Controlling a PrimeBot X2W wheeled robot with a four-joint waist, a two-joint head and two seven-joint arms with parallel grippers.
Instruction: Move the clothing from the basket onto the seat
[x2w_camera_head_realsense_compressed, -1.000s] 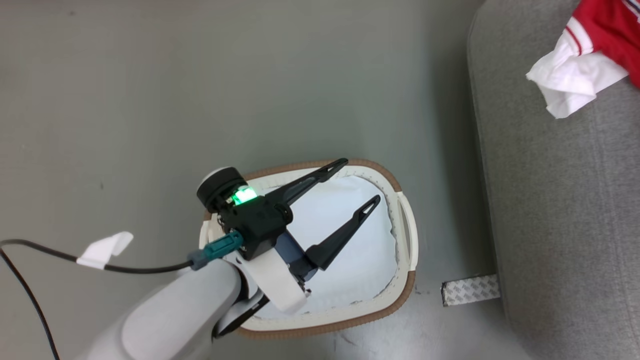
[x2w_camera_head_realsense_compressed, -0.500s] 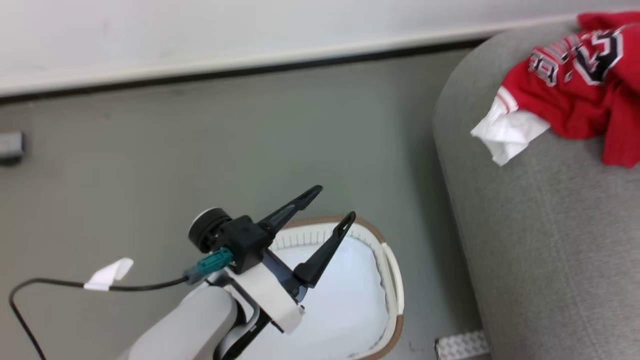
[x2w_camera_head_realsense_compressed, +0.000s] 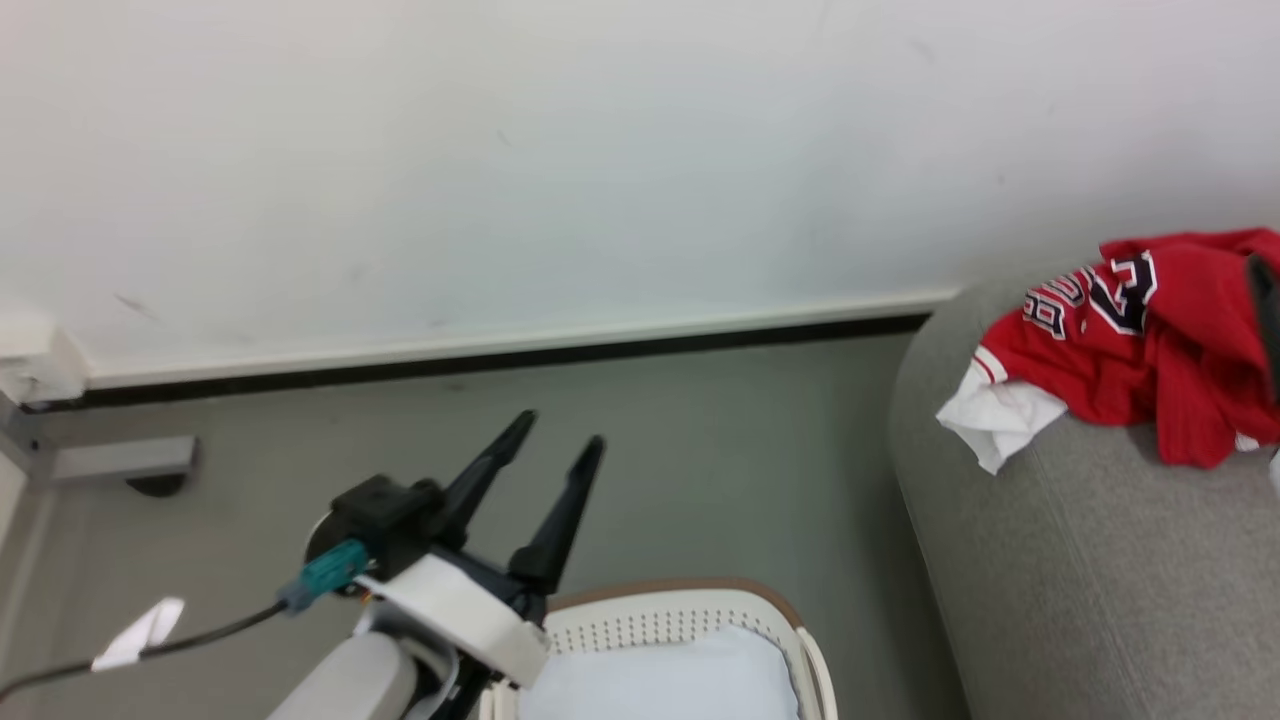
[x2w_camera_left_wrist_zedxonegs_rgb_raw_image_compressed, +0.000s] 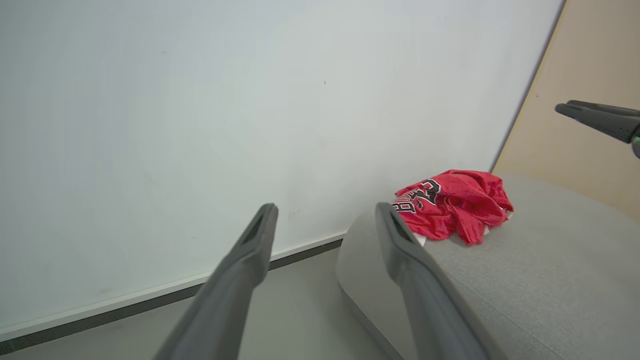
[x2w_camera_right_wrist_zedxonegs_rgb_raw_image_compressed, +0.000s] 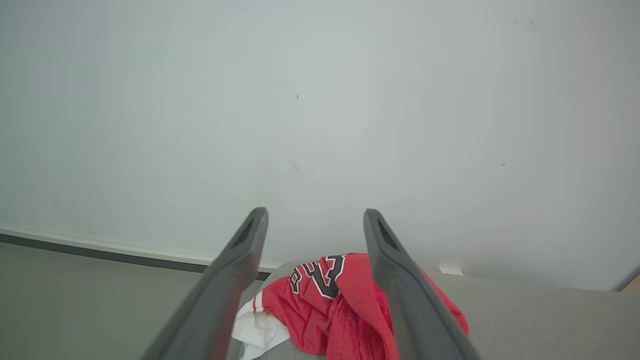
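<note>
The red jersey (x2w_camera_head_realsense_compressed: 1130, 340) lies crumpled on the grey sofa (x2w_camera_head_realsense_compressed: 1080, 560) near its rounded end, white part hanging toward the edge. It is also in the left wrist view, jersey (x2w_camera_left_wrist_zedxonegs_rgb_raw_image_compressed: 450, 200) on the sofa (x2w_camera_left_wrist_zedxonegs_rgb_raw_image_compressed: 525, 280), and below the right fingers, jersey (x2w_camera_right_wrist_zedxonegs_rgb_raw_image_compressed: 325, 295). The white basket (x2w_camera_head_realsense_compressed: 700, 610) with its brown rim sits at the bottom, holding a pale blue cloth (x2w_camera_head_realsense_compressed: 660, 680). My left gripper (x2w_camera_head_realsense_compressed: 560, 432) is open and empty, raised above the basket's far rim and pointing at the wall, left gripper (x2w_camera_left_wrist_zedxonegs_rgb_raw_image_compressed: 325, 209). My right gripper (x2w_camera_right_wrist_zedxonegs_rgb_raw_image_compressed: 314, 215) is open above the jersey, holding nothing.
A white wall with a dark baseboard (x2w_camera_head_realsense_compressed: 500, 355) runs behind the grey floor. A grey fitting (x2w_camera_head_realsense_compressed: 110, 460) sits at the wall on the left. A black cable with a white tag (x2w_camera_head_realsense_compressed: 140, 630) trails from my left wrist. A beige panel (x2w_camera_left_wrist_zedxonegs_rgb_raw_image_compressed: 590, 75) stands behind the sofa.
The head camera has tilted up, bringing the wall into view. My left gripper has risen from over the basket and its fingers have stayed open. The jersey stays on the sofa.
</note>
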